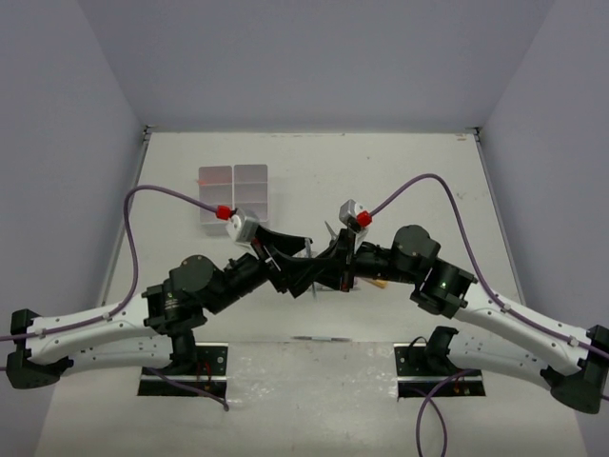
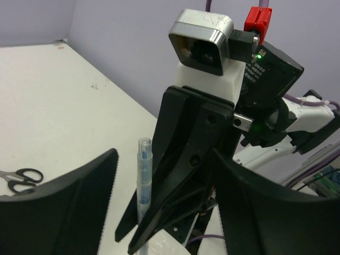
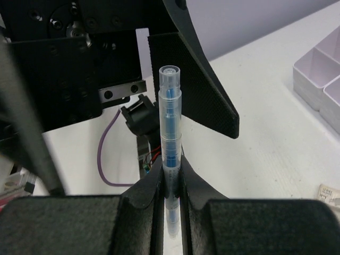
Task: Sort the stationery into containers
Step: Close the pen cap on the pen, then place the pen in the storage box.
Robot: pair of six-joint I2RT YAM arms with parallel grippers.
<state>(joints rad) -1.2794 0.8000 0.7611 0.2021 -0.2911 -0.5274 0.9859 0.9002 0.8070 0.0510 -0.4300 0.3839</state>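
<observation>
Slippage is my worry: my right hand [image 3: 171,186] pinches the blue pen [image 3: 170,133] low on its barrel, upright, well on the near side of the tray [image 1: 251,202], and my left hand [image 2: 164,191] stands wide around it. If I swing quickly toward the tray, the long pen may tilt or drop onto the bench [image 1: 381,171].

Top external: fixed high behind both arm bases, facing down and forward. Wide view, taking in the whole bench [image 1: 400,171] to the far wall.
Left wrist: behind the left gripper [image 2: 164,156], very near, facing the right arm's wrist camera [image 2: 202,48].
Right wrist: behind the right gripper [image 3: 171,178], very near, facing back at the left arm.
Shared: both wrist views, the blue pen [image 3: 170,117]; top and right wrist, the tray [image 1: 233,195].
</observation>
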